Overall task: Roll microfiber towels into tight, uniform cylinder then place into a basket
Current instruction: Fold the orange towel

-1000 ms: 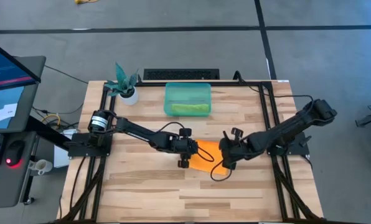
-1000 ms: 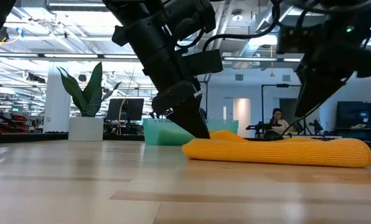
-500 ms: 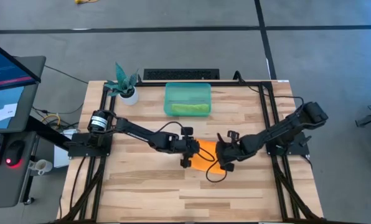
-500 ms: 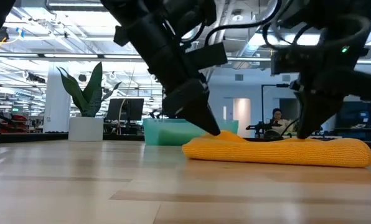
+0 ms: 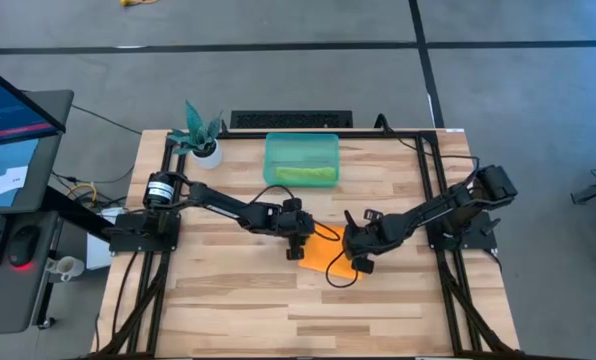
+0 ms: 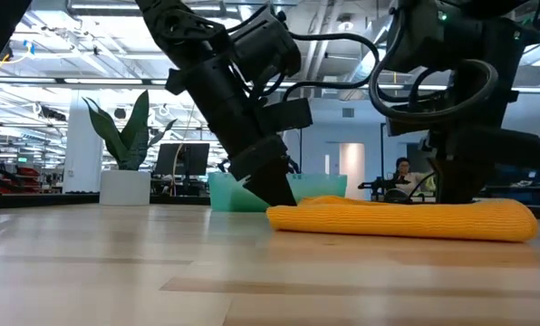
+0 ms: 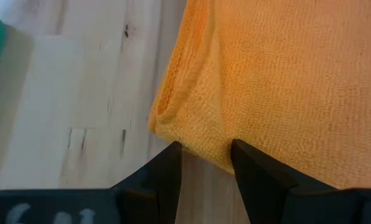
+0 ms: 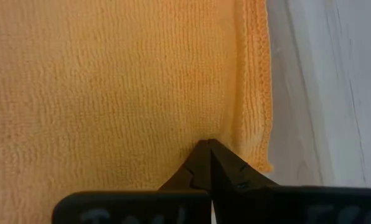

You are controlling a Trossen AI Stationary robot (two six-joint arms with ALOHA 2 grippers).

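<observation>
Since the earlier frames, the right gripper has been lowered onto the orange towel (image 5: 324,250), and the right arm has been extended further toward the table's middle.

Orange towel is seen lying flat and folded on the table (image 5: 378,300), roughly mid-surface, a little toward the front edge; in the low view it reads as a low thick pad (image 6: 406,220).

Left gripper (image 7: 205,155) is placed at one corner of the orange towel; its fingers (image 7: 167,171) are held apart, straddling the folded corner without being clamped on it. In the high view it (image 5: 296,243) is seen at the towel's left edge.

Right gripper (image 8: 207,152) is pressed tip-down on the orange towel near its hemmed edge; the fingers are brought together to a point, with no cloth seen pinched between them. In the high view it (image 5: 354,258) is at the towel's right side.

Basket (image 5: 301,159) is set near the table's back edge, about centred; the lime green towel (image 5: 303,174) is seen inside it, along its front wall. Whether it is rolled cannot be told.

White pot with a teal plant (image 5: 202,138) is stood near the back-left corner, beside the basket but apart from it. A dark keyboard-like bar (image 5: 291,120) is laid along the back edge behind the basket.

A monitor (image 5: 13,105) is seen off the table's left side. A seated person (image 6: 402,175) is visible far off in the room in the low view.
</observation>
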